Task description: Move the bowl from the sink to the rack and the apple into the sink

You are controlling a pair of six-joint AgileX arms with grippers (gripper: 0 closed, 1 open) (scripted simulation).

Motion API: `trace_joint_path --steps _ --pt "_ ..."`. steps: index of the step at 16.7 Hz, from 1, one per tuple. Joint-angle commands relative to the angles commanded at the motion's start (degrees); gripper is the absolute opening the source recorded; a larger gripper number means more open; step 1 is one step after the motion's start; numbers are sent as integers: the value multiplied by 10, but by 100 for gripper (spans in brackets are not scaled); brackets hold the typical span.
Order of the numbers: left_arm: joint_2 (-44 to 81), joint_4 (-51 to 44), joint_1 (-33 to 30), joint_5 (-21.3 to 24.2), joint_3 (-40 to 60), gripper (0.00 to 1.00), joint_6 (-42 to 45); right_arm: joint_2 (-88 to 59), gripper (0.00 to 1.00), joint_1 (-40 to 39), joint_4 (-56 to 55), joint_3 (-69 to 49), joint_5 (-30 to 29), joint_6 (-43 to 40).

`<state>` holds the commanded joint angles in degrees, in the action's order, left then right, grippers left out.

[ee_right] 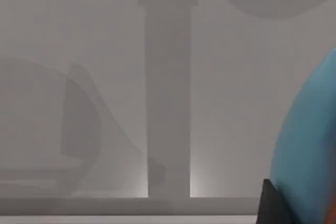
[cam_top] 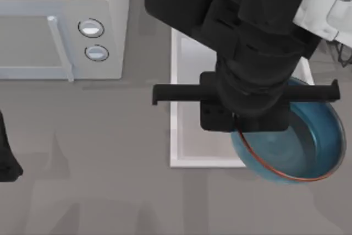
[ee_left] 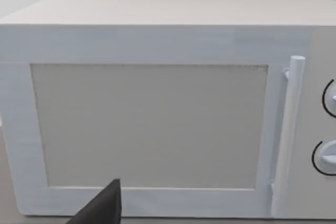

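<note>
The blue bowl (cam_top: 300,141) hangs tilted over the sink's near right corner, overlapping its rim, with the thin reddish rim line showing. My right gripper (cam_top: 242,127) is shut on the bowl's left rim, its fingertips hidden under the black wrist. In the right wrist view the bowl (ee_right: 310,145) stands beside one dark finger (ee_right: 270,203). The white sink (cam_top: 181,108) lies at the table's middle, mostly covered by the arm. Thin dark wires, perhaps the rack (cam_top: 342,53), peek out at the right edge. The apple is out of view. My left gripper (cam_top: 6,158) is parked at the left edge.
A white microwave (cam_top: 60,26) with two knobs stands at the back left, and the left wrist view faces its door (ee_left: 152,124). Bare grey tabletop (cam_top: 99,191) spreads in front of the microwave and the sink.
</note>
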<state>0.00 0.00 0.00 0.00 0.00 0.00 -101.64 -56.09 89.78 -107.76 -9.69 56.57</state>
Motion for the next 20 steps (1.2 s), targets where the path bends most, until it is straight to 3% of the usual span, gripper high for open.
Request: trace_joint_path --steps 7,10,14,20 --pt "0 0 0 0 0 100 0 9 0 2 -3 3 2 2" --pt "0 0 0 0 0 100 0 38 0 42 -57 28 29 -30" --pt "0 0 0 0 0 100 0 104 0 153 -205 90 96 -113" --pt "0 0 0 0 0 100 0 206 0 400 -499 198 213 -292"
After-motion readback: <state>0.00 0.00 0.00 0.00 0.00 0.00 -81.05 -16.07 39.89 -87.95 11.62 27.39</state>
